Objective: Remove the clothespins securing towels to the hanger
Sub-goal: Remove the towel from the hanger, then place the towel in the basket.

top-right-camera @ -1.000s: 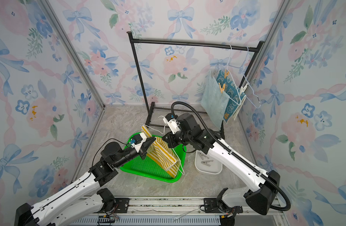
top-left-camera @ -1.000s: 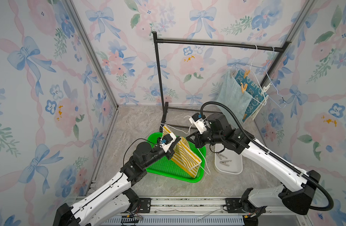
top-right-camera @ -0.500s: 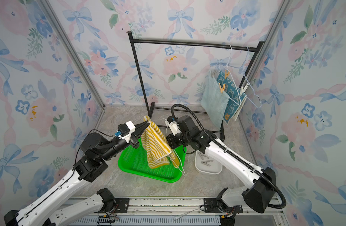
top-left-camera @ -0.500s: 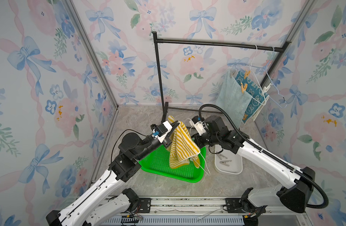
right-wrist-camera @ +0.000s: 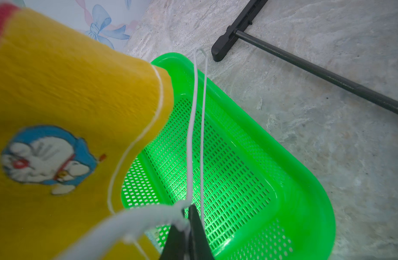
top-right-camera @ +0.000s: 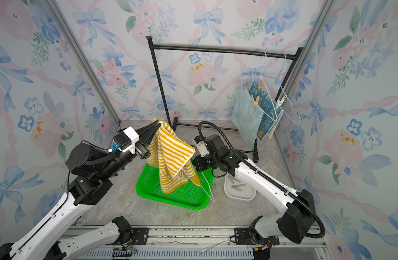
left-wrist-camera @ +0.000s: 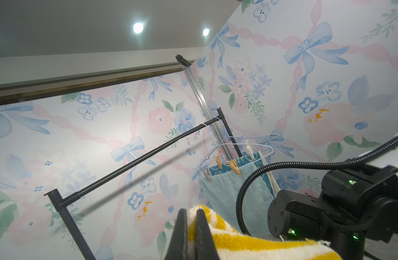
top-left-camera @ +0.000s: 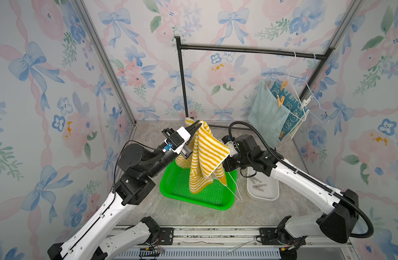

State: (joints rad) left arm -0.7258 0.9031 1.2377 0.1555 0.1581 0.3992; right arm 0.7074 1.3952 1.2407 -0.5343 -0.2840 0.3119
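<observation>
Flower-and-bow paper covers the walls, and the grey stone-look bench (top-left-camera: pixel 261 213) holds a green basket (top-left-camera: pixel 207 194). Right above the basket, our left claw (top-left-camera: pixel 197 123) is pinched tight on the top edge of the striped towel (top-left-camera: pixel 204 155). The yellow-and-white cloth hangs down into the basket. Our right claw (right-wrist-camera: pixel 187 213) is over the basket too, squeezed together on the thin white hanger (right-wrist-camera: pixel 194 126). Next to that wire we see yellow cloth with a cartoon cat. It may be the back of the same towel, but the view is blurry.

Just beside the basket, on the right arm's side, sits a white dish (top-left-camera: pixel 273 197) with loose clothespins (top-left-camera: pixel 258 186) in it. Just behind the basket stands the black rack (top-left-camera: pixel 238 50). There the teal towel (top-left-camera: pixel 264 117) and the bunny towel (top-left-camera: pixel 290 112) hang from wire hangers, with tan clothespins (top-left-camera: pixel 280 100) clipped along their tops.
</observation>
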